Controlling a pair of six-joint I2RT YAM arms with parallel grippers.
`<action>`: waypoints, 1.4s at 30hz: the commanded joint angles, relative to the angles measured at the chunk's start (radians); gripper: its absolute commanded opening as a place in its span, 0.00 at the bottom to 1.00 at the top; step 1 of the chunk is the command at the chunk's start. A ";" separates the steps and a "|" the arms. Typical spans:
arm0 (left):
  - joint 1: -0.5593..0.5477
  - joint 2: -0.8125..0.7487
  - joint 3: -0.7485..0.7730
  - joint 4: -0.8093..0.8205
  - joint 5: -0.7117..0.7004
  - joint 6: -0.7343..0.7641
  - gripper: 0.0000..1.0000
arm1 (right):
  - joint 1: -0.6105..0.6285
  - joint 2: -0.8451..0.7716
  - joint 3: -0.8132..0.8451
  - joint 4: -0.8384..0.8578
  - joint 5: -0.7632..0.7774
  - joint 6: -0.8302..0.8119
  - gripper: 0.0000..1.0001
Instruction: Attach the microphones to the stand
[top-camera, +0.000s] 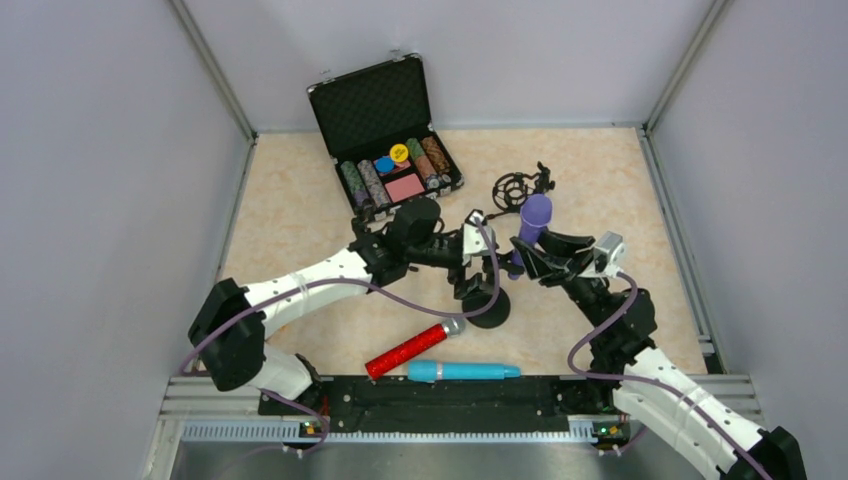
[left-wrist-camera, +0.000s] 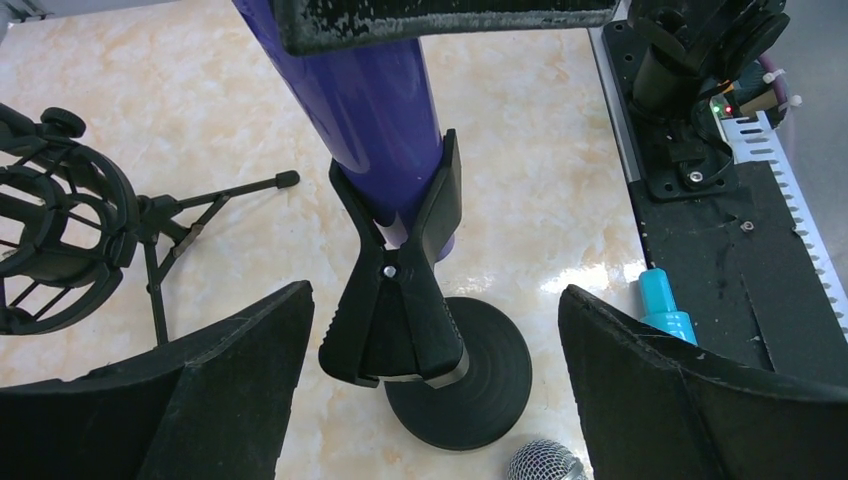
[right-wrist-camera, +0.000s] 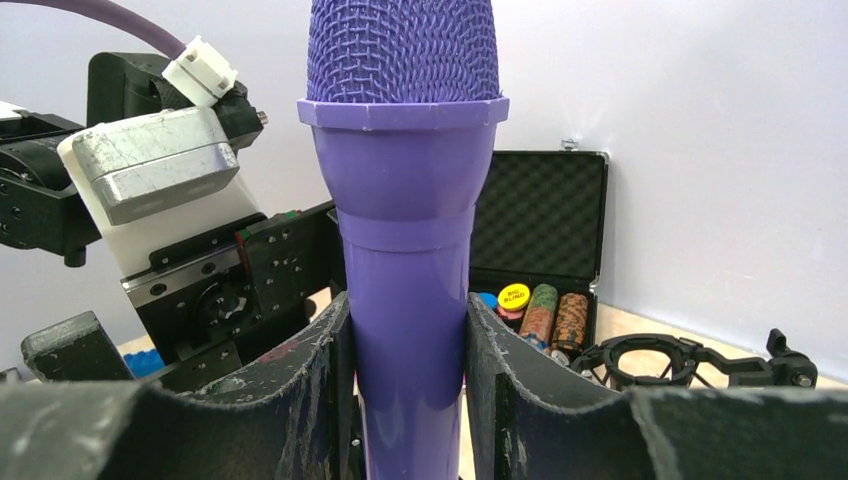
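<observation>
The purple microphone (right-wrist-camera: 405, 200) stands upright with my right gripper (right-wrist-camera: 405, 380) shut on its body. Its lower end sits in the black spring clip (left-wrist-camera: 395, 290) of the stand, above the round base (left-wrist-camera: 480, 380). My left gripper (left-wrist-camera: 430, 400) is open, its fingers wide on either side of the clip and apart from it. In the top view the purple microphone (top-camera: 535, 215), right gripper (top-camera: 528, 255), left gripper (top-camera: 478, 285) and stand base (top-camera: 492, 308) cluster at mid-table. The glittery red microphone (top-camera: 410, 350) and the light blue one (top-camera: 463, 371) lie near the front edge.
An open black case (top-camera: 385, 130) with poker chips stands at the back. A black shock mount on a small tripod (top-camera: 515, 188) sits behind the purple microphone. Grey walls enclose the table on three sides, and a black rail (top-camera: 440, 395) runs along the near edge.
</observation>
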 joint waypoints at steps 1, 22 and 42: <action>-0.002 -0.051 -0.008 0.064 -0.029 -0.033 0.97 | 0.013 0.012 0.039 -0.054 -0.017 -0.031 0.10; 0.123 -0.138 -0.055 0.237 0.001 -0.264 0.99 | 0.013 -0.060 0.087 -0.192 -0.004 0.025 0.94; 0.185 -0.311 -0.201 0.170 0.064 -0.226 0.99 | 0.013 -0.291 0.206 -0.694 0.096 0.139 0.99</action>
